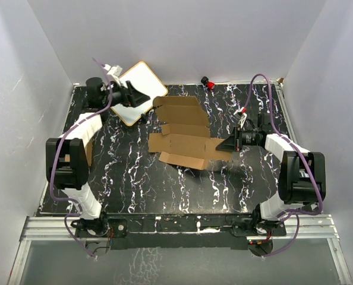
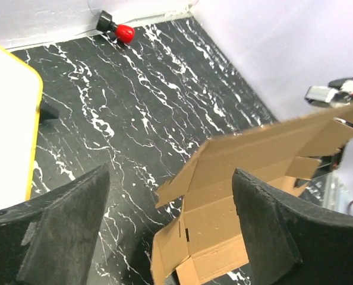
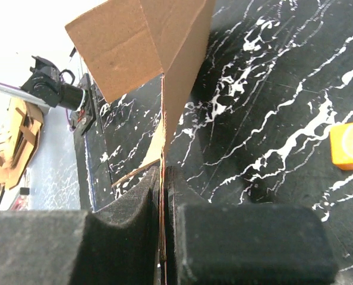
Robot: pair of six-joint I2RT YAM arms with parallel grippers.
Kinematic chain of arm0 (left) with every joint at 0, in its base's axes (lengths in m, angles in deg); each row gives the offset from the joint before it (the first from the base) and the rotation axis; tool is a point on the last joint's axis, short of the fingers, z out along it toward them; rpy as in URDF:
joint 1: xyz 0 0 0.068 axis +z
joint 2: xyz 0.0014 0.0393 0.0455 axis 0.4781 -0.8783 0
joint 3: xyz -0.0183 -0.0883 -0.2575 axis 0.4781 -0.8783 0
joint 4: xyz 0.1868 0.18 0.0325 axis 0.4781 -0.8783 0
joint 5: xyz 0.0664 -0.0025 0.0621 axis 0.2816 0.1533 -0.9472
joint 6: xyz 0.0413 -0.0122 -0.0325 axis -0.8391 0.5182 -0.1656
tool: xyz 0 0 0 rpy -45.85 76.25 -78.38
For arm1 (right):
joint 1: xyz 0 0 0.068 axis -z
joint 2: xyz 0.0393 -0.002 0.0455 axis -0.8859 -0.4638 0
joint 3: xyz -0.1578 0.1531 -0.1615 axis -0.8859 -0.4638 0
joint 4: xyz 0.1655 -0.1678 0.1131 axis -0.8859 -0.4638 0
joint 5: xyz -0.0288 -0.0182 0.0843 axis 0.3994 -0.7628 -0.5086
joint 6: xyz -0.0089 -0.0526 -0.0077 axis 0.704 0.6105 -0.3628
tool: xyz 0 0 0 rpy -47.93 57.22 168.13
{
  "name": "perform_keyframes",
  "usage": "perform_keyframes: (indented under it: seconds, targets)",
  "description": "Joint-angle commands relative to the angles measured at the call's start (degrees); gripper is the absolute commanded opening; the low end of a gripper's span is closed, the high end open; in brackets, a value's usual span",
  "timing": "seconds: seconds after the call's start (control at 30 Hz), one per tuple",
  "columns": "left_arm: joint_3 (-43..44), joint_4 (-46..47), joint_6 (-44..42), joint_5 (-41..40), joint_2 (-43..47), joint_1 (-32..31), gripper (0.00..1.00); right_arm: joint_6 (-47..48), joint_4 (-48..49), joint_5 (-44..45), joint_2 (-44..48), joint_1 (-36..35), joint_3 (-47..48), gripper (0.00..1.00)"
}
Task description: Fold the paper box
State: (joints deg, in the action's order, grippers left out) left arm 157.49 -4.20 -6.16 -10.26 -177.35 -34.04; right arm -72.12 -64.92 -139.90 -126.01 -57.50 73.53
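The paper box [image 1: 179, 135] lies in the centre of the overhead frame as a broad, half-opened sheet. Its right side is raised off the black marbled table [image 1: 129, 178]. The right gripper [image 3: 163, 181] is pressed together on the thin right edge of the sheet, and in its wrist view the cardboard stands between the two pads. The left gripper [image 1: 145, 102] is spread and holds nothing. It is in the upper left, just beside the white board [image 1: 134, 86], with the box a little to its right.

The step in hand seems to be raising one side panel along its crease. To do this well, the right arm should turn the panel about the crease line and not pull on it. The left gripper should press the flat part so that it does not slide.

No brand or writing is readable on the cardboard. An orange item [image 3: 350, 145] at the right edge of the right wrist view bears a white mark, perhaps a logo, but it is too cut off to read.
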Motion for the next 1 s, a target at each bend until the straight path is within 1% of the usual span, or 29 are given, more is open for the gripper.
perform_keyframes:
  seconds: [0.0,0.07,0.1,0.13,0.23,0.27,0.47,0.57,0.63,0.87,0.97]
  targets:
    - [-4.13,18.61,14.59,14.16,1.96,3.36,0.86,0.47,1.42,0.83,-0.27,0.5,2.94,0.08]
    - [-7.59,25.11,16.63,15.51,2.92,3.2,0.91,1.24,0.85,1.03,-0.29,0.53,3.13,0.08]
    - [-9.1,26.92,17.09,15.59,3.37,3.23,0.93,1.64,0.54,0.79,-0.44,0.58,3.23,0.08]
    - [-9.45,25.81,15.26,15.42,3.63,3.27,0.94,2.04,0.22,0.56,-0.52,0.57,3.31,0.08]
    - [-6.82,13.74,6.45,14.84,2.31,3.28,0.94,4.05,-1.69,0.05,-0.62,0.46,3.82,0.08]
    - [-6.33,12.43,5.88,14.89,1.37,3.28,0.94,5.0,-2.52,0.11,-0.65,0.42,4.05,0.08]
    - [-4.81,16.26,10.74,17.12,-4.02,2.61,0.94,11.76,-8.52,0.82,-1.15,-0.32,6.07,0.08]
    - [-2.84,12.92,9.87,18.23,-5.59,1.89,0.94,15.35,-11.16,0.48,-1.02,-0.98,6.7,0.08]
    - [-1.78,12.44,10.09,19.25,-6.53,1.79,0.94,17.76,-13.08,0.8,-0.83,-1.75,7.24,0.08]
    - [-0.85,19.67,17.79,23.85,-9.52,1.78,0.94,23.31,-17.25,1.38,-0.09,-3.24,8.34,0.08]
    - [-0.59,19.34,18.1,25.25,-10.49,1.78,0.93,26.01,-19.1,1.43,0.3,-3.9,8.85,0.08]
